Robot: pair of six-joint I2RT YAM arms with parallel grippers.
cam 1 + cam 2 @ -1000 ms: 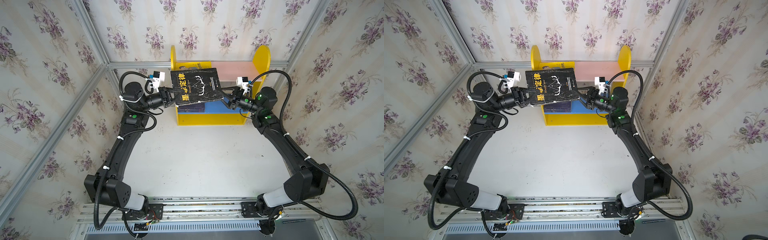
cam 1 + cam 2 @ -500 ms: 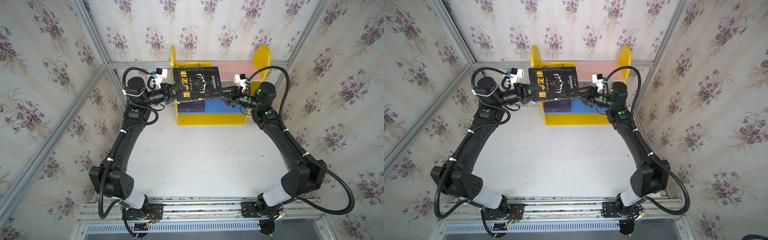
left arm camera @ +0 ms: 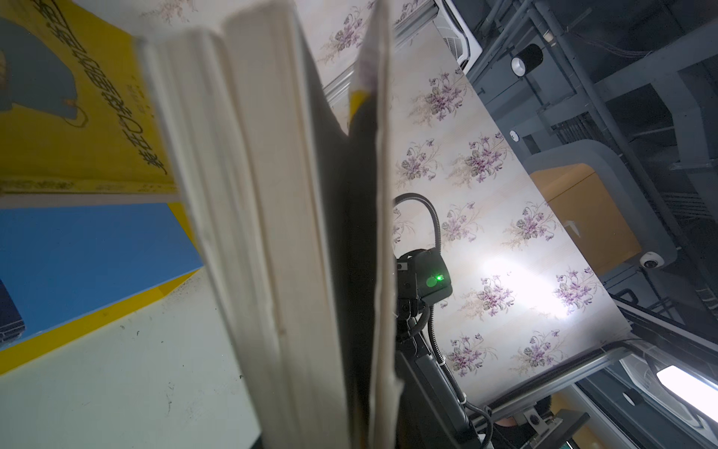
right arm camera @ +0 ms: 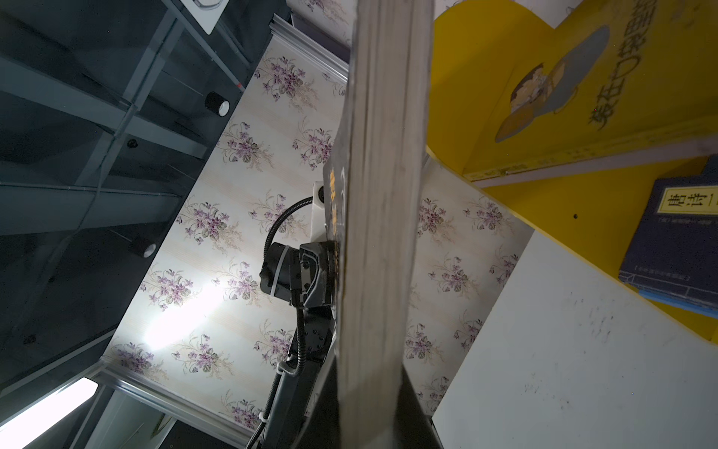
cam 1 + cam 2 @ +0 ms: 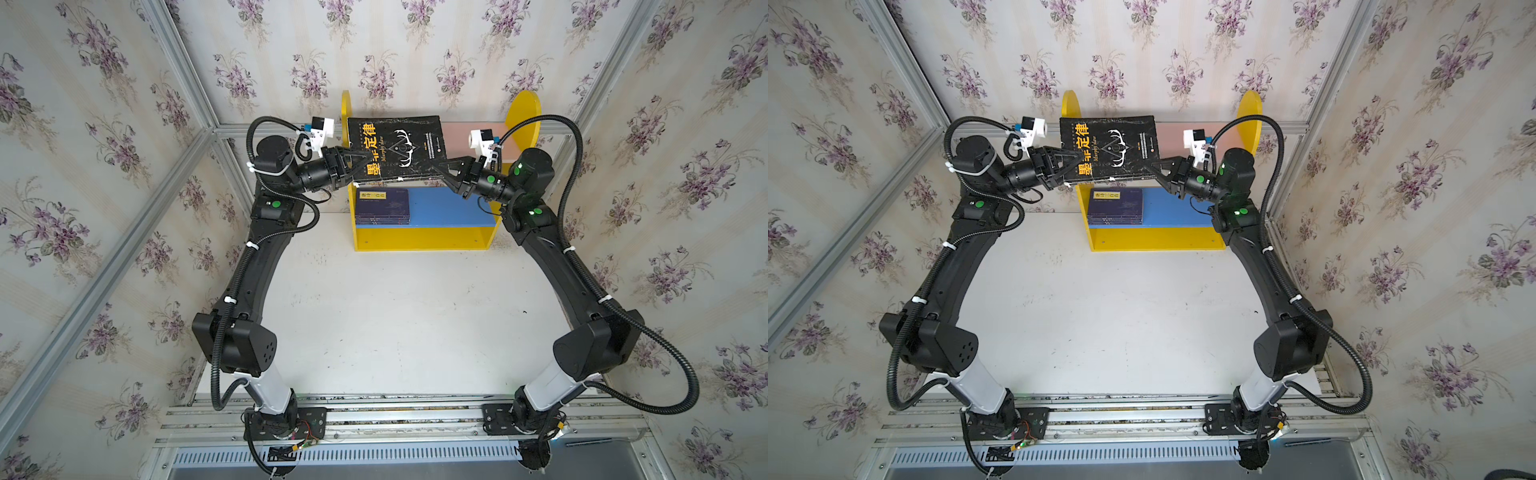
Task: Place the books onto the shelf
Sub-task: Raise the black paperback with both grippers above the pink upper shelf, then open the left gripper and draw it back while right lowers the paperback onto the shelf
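The white tabletop (image 5: 395,324) is bare apart from the shelf (image 5: 424,241), which stands at its far edge against the flowered wall. The shelf has yellow round-topped sides, a pink upper board (image 5: 469,137) and a blue lower board (image 5: 449,205).

A black book (image 5: 399,147) with yellow lettering is held in the air, cover up and roughly level, above the left half of the pink board. It hangs between the two arms in both top views. In the left wrist view its front cover gapes away from the pages.

A stack of navy books (image 5: 384,205) lies flat at the left end of the blue board. A yellow book (image 4: 621,97) lies flat on the upper board, beneath the black one.

The right gripper (image 5: 442,168) is clamped on the near right corner of the black book, its fingers flanking the page edge in the right wrist view. The left gripper (image 5: 361,160) sits at the book's left edge. I cannot tell whether it grips the book or has let go.
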